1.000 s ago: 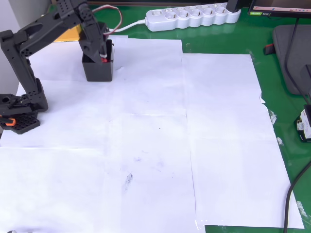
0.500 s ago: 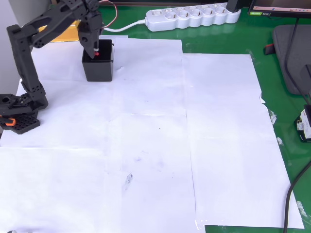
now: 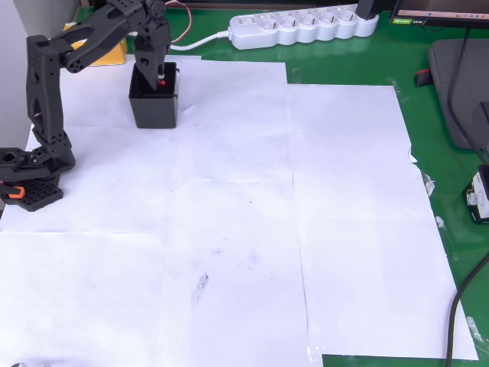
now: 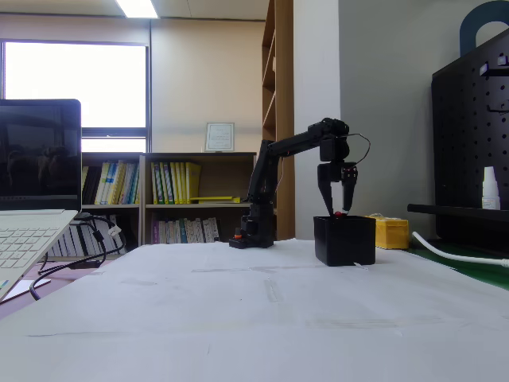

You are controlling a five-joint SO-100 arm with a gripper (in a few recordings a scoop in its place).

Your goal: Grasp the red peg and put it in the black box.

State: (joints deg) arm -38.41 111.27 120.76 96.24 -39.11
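- Black plastic forms the black box (image 3: 154, 107), which stands upright on white paper in the upper left of the overhead view; in the fixed view the black box (image 4: 344, 240) sits right of centre with its open top facing up.
- The gripper (image 3: 158, 76) points down over the box mouth in the overhead view; in the fixed view the gripper (image 4: 339, 208) hangs vertically, tips at rim level.
- The jaws are closed narrowly on the red peg (image 4: 338, 213), which shows as a small red dot between the tips, right at the top edge of the box.
- In the overhead view the red peg (image 3: 161, 79) appears as a red speck at the jaw tips, over the box opening.
- The peg is too small to make out its long axis or which way it points in either view.
- The box interior is dark; its floor cannot be made out, and the arm covers part of its rear rim in the overhead view.
- The arm base (image 3: 29, 183) sits at the left edge of the overhead view, on the white paper.
- A yellow box (image 4: 390, 232) stands just behind the black box in the fixed view; in the overhead view it is mostly hidden by the arm.
- A white power strip (image 3: 304, 26) lies along the top of the overhead view.
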